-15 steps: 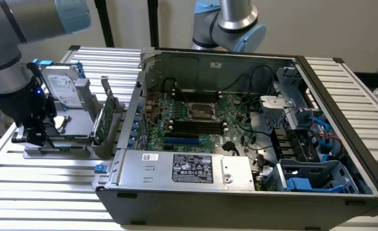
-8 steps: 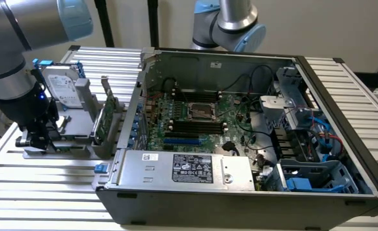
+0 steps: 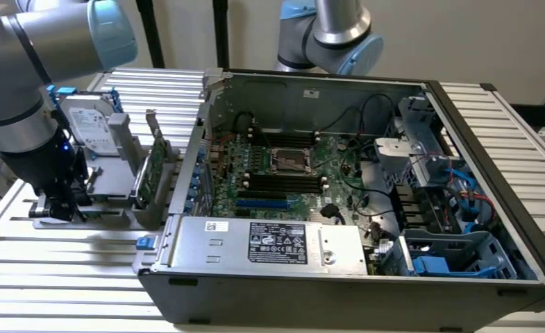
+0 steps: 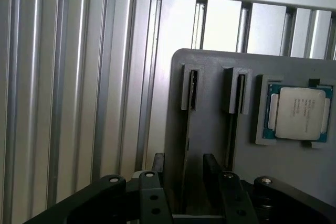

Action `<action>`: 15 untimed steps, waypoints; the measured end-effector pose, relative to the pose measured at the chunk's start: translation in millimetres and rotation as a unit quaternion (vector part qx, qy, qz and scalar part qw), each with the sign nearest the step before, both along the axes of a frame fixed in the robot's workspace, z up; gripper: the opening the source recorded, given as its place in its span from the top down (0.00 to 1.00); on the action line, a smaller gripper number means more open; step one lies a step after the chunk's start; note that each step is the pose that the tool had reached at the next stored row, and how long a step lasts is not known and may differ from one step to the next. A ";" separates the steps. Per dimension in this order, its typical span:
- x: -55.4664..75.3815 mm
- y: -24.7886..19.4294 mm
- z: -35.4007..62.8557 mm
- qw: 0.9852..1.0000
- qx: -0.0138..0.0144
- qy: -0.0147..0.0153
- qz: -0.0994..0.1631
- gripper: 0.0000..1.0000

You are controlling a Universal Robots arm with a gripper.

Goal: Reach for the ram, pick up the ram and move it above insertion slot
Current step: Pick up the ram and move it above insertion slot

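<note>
Right: slatted desk [image 3: 59,277] carries the open computer case [image 3: 346,298]; the arm [image 3: 22,104] is down at the exterior view's left of it. Hard drive [image 3: 96,128] and green bracketed card [image 3: 156,170] stand upright between arm and case. Hand [image 4: 184,161] is spread over the grey holder [image 4: 210,124], gripping nothing. Ram [image 4: 192,92] sits edge-on in a holder slot, between the fingers [image 4: 157,182]; can't tell if they touch. CPU chip [image 4: 300,113] lies in a holder recess, just beside the second slot.

The arm [image 3: 31,62] hangs in from the upper left of the frame, its wrist [image 3: 41,156] turned straight down, the pincer [image 3: 53,207] low at the left edge. Its two dark fingers [image 4: 158,165] stand parted, seemingly holding nothing.
</note>
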State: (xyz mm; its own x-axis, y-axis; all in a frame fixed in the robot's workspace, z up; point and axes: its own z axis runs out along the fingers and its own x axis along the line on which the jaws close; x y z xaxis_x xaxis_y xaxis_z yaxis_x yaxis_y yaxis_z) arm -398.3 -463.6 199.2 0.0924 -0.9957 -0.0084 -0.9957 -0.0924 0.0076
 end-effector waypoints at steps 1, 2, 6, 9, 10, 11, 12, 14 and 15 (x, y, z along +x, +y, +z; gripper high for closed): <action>0.0 0.0 -2.0 1.000 0.001 0.000 0.000 0.58; 0.1 0.0 -3.4 1.000 0.001 0.000 0.000 0.58; 1.4 -0.1 -5.4 1.000 0.005 0.000 0.000 0.58; 1.5 0.0 -5.5 1.000 0.007 0.000 0.000 0.58; 1.6 0.0 -5.5 1.000 0.007 0.000 0.000 0.58; 1.6 0.0 -5.6 1.000 0.008 0.000 0.000 0.60; 1.5 0.0 -5.5 1.000 0.007 0.000 0.000 0.60; 1.5 0.0 -5.5 1.000 0.007 0.000 0.000 0.66; 1.5 0.0 -5.5 1.000 0.007 0.000 0.000 0.78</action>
